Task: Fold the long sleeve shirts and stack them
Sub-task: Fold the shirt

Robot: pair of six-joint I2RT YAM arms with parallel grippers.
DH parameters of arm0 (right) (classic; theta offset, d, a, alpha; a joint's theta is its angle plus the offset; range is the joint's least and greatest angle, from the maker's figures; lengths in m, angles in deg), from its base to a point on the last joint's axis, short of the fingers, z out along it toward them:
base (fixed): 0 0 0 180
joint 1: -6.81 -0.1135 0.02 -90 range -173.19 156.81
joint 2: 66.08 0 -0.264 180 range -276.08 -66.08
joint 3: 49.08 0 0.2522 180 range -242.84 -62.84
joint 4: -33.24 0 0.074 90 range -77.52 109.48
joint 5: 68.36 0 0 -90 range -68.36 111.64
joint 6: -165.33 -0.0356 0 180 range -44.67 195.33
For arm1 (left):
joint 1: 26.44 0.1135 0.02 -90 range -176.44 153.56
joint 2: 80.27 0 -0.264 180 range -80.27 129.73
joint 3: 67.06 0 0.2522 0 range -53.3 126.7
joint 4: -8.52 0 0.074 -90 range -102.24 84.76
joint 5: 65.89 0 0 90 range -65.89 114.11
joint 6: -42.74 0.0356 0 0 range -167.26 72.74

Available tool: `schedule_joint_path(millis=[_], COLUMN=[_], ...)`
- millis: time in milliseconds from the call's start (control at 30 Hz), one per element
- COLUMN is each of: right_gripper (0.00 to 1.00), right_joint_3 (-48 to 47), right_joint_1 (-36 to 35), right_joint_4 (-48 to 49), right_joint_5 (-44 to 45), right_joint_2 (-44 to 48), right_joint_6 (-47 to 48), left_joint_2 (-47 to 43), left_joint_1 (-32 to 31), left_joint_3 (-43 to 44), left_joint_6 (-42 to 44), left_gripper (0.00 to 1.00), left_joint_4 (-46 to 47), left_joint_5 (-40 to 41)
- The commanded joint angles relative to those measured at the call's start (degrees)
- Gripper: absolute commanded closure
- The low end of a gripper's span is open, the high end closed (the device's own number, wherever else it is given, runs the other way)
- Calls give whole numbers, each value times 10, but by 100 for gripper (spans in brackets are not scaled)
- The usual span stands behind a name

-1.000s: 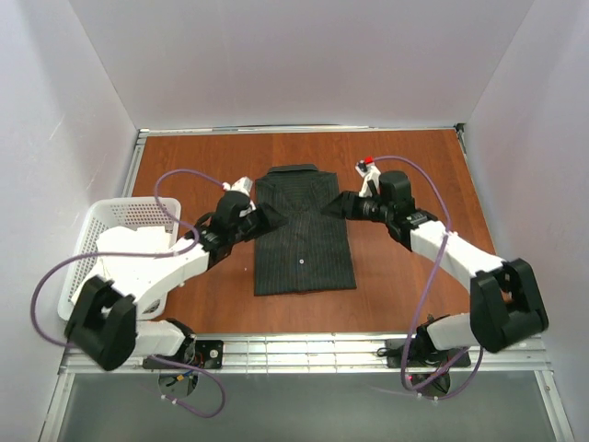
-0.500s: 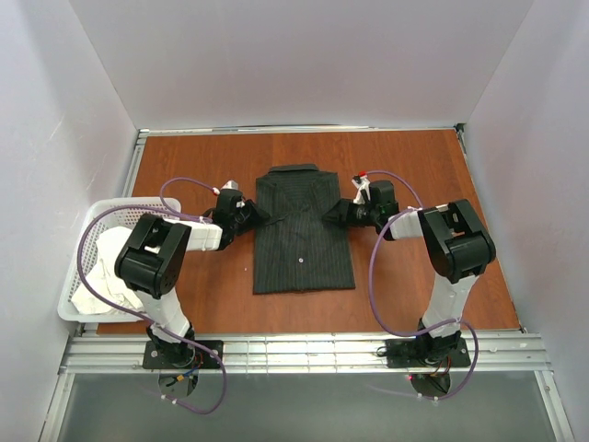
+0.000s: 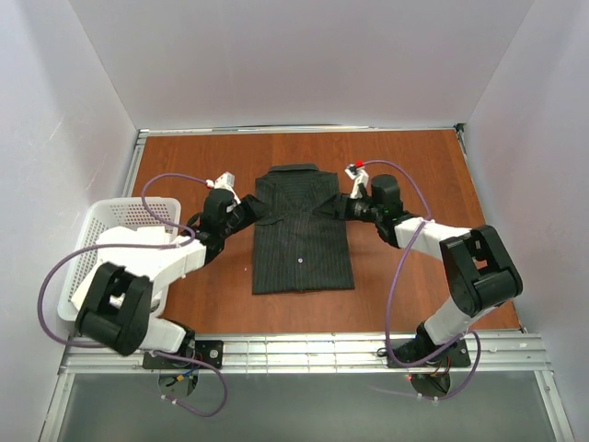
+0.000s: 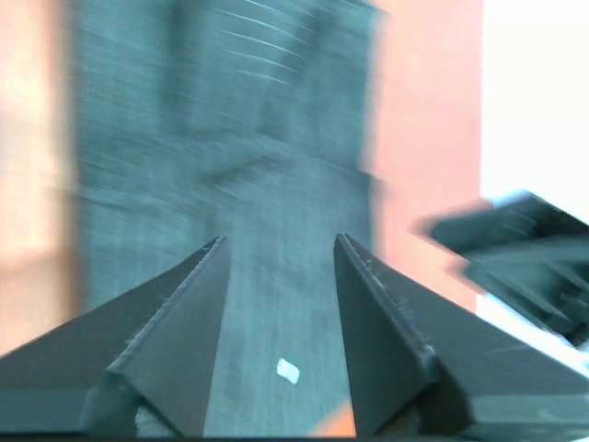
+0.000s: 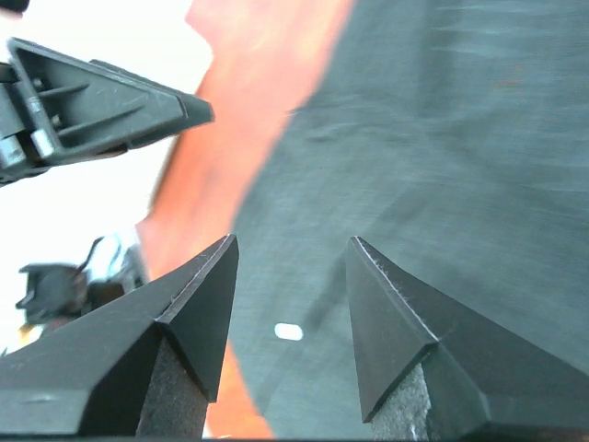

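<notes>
Charcoal pinstriped shirt [image 3: 302, 235] flat on the surface [image 3: 414, 166], left end effector [image 3: 247, 212] and right end effector [image 3: 352, 208] flanking its shoulders; best pinched low, both sides together. Left wrist: jaws parted, empty, above fabric. Right wrist: likewise parted and empty, over the shirt's edge. Against the earlier overhead frame, both nudged toward the collar.

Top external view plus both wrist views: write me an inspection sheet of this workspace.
Surface: brown wooden table, bare around the shirt.
Job's things: one dark pinstriped shirt, folded into a rectangle, flat at the centre, collar at the far side.
Clutter: white basket at the table's left edge, contents largely hidden by the left arm.
Grippers: left gripper and right gripper both open, low at the shirt's shoulders, nothing between the jaws.
Cables: a purple cable loops off the left arm, another off the right.
Surroundings: white walls; metal rail at the near edge.
</notes>
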State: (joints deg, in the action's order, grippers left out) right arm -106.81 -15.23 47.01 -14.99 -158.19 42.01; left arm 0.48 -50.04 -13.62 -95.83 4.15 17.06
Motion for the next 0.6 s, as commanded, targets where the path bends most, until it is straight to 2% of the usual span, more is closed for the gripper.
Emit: schedule_joint_path(millis=[0, 100, 200, 433, 567], right_gripper=[55, 55, 55, 55, 55], right_joint_3=[-33, -60, -70, -25, 2], right_joint_1=[-69, -111, -133, -120, -105], right_joint_4=[13, 24, 49, 83, 79], right_joint_5=[-18, -8, 4, 19, 7], right_joint_2=[-7, -42, -89, -184, -157], right_joint_6=[-31, -46, -57, -46, -43], left_joint_2=[-73, -105, -98, -48, -84], left_joint_1=[-40, -55, -58, -59, -58], left_joint_3=[-55, -100, -150, -219, -231], left_joint_6=[-10, -32, -48, -78, -78], left_gripper=[59, 64, 69, 74, 76], left_joint_4=[-64, -66, -62, -31, -50], left_joint_5=[-3, -13, -17, -19, -7])
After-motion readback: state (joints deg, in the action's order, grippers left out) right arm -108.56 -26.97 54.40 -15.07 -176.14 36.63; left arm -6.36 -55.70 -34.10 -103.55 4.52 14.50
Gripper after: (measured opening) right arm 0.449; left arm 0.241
